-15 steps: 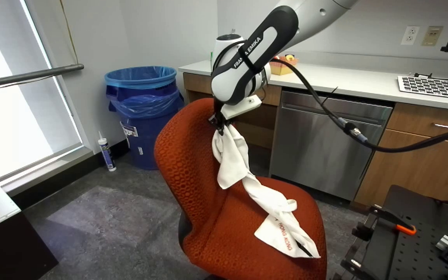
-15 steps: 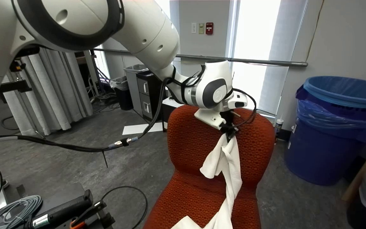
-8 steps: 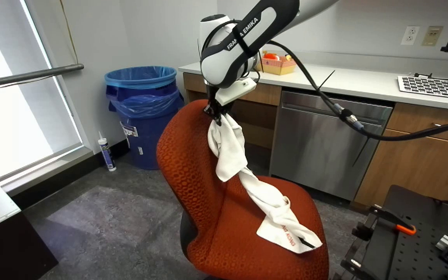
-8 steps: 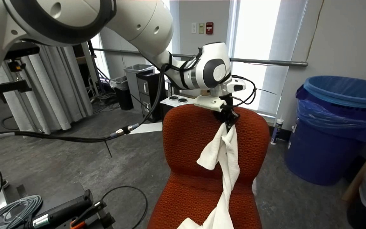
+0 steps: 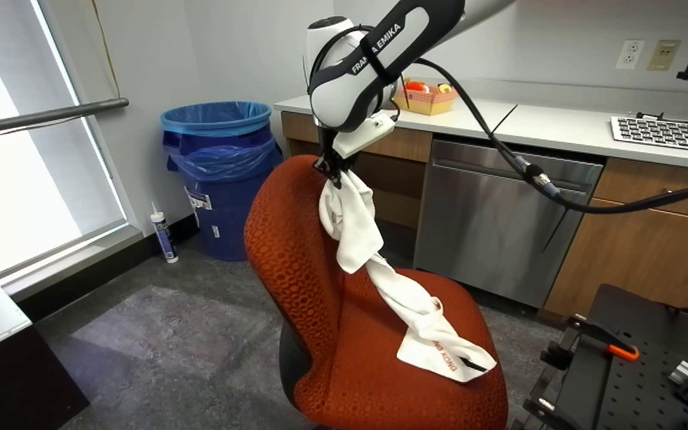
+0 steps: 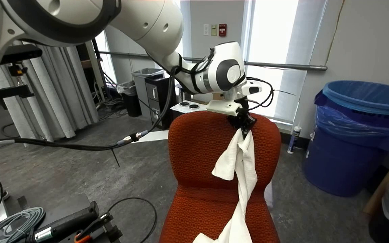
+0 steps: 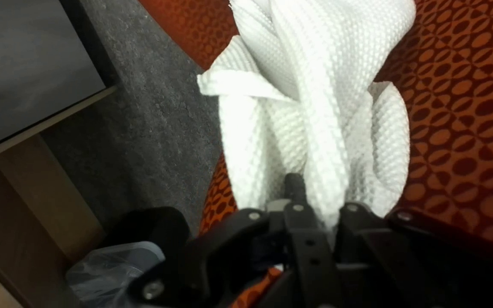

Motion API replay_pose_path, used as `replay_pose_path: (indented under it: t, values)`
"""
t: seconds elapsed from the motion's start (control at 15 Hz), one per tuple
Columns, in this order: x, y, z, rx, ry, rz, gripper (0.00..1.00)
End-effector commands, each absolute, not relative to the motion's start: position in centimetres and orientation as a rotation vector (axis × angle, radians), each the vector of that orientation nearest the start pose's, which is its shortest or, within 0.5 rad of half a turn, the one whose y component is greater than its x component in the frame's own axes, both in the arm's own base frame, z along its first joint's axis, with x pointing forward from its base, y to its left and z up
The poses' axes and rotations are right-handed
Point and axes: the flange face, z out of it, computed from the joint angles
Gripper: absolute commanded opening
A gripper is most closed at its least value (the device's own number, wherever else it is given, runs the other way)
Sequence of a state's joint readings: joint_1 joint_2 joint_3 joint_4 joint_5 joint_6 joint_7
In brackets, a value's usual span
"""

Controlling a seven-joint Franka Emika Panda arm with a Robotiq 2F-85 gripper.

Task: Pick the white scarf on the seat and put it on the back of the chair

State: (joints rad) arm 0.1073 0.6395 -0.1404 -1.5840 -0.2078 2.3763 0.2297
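Note:
The white scarf (image 5: 359,239) hangs from my gripper (image 5: 334,179) in front of the orange-red chair's backrest (image 5: 287,251). Its lower end, with red lettering, lies on the seat (image 5: 374,394). In an exterior view the gripper (image 6: 244,132) is just below the top edge of the backrest (image 6: 198,145), and the scarf (image 6: 233,165) hangs twisted down to the seat. In the wrist view the gripper (image 7: 323,207) is shut on bunched scarf (image 7: 328,85); cloth hides part of the fingertips. The backrest (image 7: 464,107) shows beside it.
A blue bin (image 5: 224,197) stands behind the chair. A counter (image 5: 517,128) with a basket (image 5: 430,101) runs along the wall. A black perforated cart (image 5: 636,364) is near the seat. A cable (image 5: 636,224) hangs from the arm. A sealant tube (image 6: 294,140) stands by the wall.
My gripper has risen along the backrest, pulling the scarf up with it; most of the rise came in the earlier half second. The chair has shifted slightly.

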Motion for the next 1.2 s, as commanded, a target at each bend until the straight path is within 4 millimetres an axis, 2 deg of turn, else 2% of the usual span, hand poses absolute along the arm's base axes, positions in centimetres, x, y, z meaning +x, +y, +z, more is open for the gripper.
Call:
replay_pose_path:
  t: [0.0, 0.2, 0.67, 0.87, 1.13]
  values:
    - [70.7, -0.5, 30.7, -3.360, 0.089, -0.306, 0.00]
    - [70.8, 1.0, 32.6, -3.351, 0.031, -0.354, 0.00]
    - [70.6, 8.2, 38.1, -3.321, -0.152, -0.467, 0.00]
    - [70.6, 10.5, 40.9, -3.309, -0.182, -0.467, 0.00]
    - [71.5, 13.3, 42.7, -3.327, -0.175, -0.429, 0.00]
